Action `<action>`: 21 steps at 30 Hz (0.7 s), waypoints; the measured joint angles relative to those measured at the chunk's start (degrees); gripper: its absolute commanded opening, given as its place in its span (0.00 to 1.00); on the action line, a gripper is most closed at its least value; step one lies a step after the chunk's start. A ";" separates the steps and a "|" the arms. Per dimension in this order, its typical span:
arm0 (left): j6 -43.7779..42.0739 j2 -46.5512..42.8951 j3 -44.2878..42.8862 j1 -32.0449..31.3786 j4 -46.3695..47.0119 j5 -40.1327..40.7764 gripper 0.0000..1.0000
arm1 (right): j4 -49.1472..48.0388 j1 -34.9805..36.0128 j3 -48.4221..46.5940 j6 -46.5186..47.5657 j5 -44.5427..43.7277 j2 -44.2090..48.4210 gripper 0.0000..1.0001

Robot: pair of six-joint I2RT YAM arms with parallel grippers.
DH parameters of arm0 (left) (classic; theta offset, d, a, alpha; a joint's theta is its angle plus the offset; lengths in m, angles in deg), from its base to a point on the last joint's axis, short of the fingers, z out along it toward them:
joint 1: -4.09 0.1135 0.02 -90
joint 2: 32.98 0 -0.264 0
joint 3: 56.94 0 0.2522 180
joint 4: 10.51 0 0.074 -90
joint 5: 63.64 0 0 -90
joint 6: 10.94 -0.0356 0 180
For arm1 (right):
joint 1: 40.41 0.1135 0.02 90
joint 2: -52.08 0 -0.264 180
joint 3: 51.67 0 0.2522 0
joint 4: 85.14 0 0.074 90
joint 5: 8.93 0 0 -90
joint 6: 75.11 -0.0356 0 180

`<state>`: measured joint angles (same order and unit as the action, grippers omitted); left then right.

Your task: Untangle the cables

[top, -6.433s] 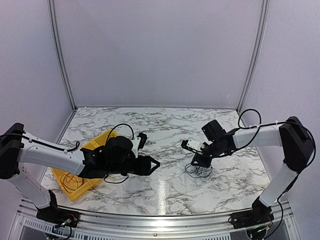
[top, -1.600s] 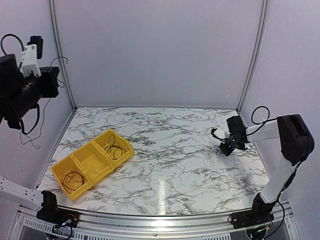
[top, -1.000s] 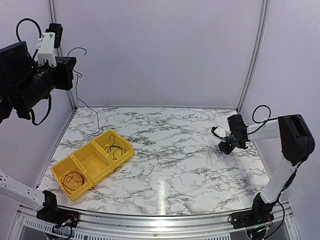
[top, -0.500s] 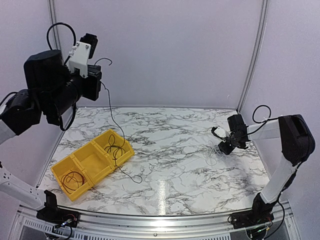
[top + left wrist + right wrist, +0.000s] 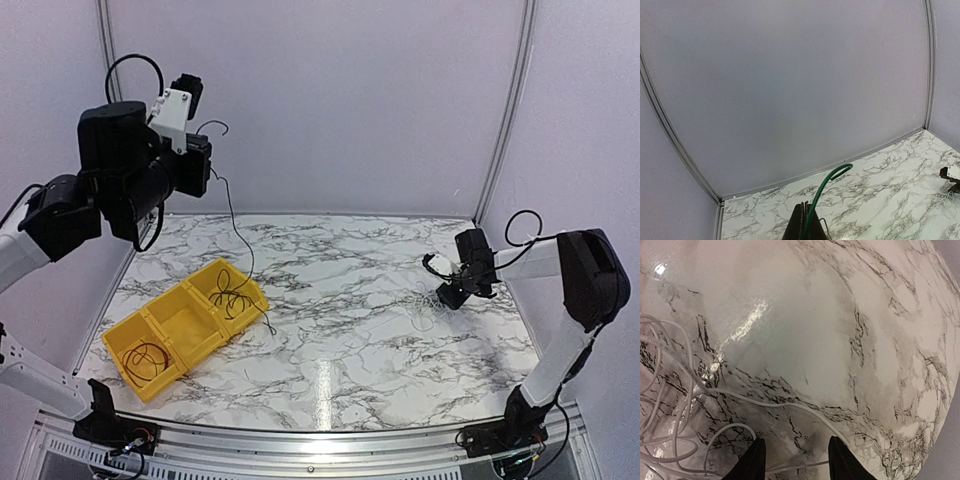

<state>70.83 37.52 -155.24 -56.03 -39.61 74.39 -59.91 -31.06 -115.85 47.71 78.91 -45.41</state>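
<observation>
Two arms stand well apart in the overhead view. The left gripper sits high over the far left corner, clenched on a thin dark cable. This cable hangs down across the right-hand compartment of the yellow bin, and its lower end lies on the marble table just beside the bin. That compartment holds black loops, and the compartment at the other end holds a reddish-brown coil. Whether the hanging cable touches the loops I cannot tell. The right gripper is low on the table at the right, just beside a pale tangle of thin wires. In the left wrist view, the left gripper has its fingers pressed together on the dark cable, which reads green here and arches up against the wall. In the right wrist view, the right gripper has its fingers spread apart just above the marble. The pale tangle lies to the left, and single white strands run out from it across the gap between the fingers.
</observation>
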 measured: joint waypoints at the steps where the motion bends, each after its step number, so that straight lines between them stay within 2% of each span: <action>1: -0.42 0.42 -1.92 0.24 0.00 -0.07 0.00 | 0.00 0.00 0.00 0.02 0.07 0.00 0.44; 6: -3.80 1.77 -10.38 1.03 0.42 -0.13 0.00 | 0.00 0.00 0.00 0.04 0.13 0.00 0.44; 10: -5.90 1.97 -13.05 2.97 0.74 -0.15 0.00 | 0.02 0.00 0.00 0.17 0.13 0.00 0.44; 15: -6.82 2.73 -12.55 5.42 0.74 -0.63 0.00 | 0.02 0.00 0.00 0.17 0.13 0.00 0.44; 21: -4.94 2.80 -5.95 9.07 0.81 -3.06 0.00 | 0.02 0.00 0.00 0.20 0.15 0.00 0.44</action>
<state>65.89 40.31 -161.18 -46.96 -38.80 71.33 -59.89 -31.06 -115.85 47.91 79.07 -45.41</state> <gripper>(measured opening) 0.015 0.437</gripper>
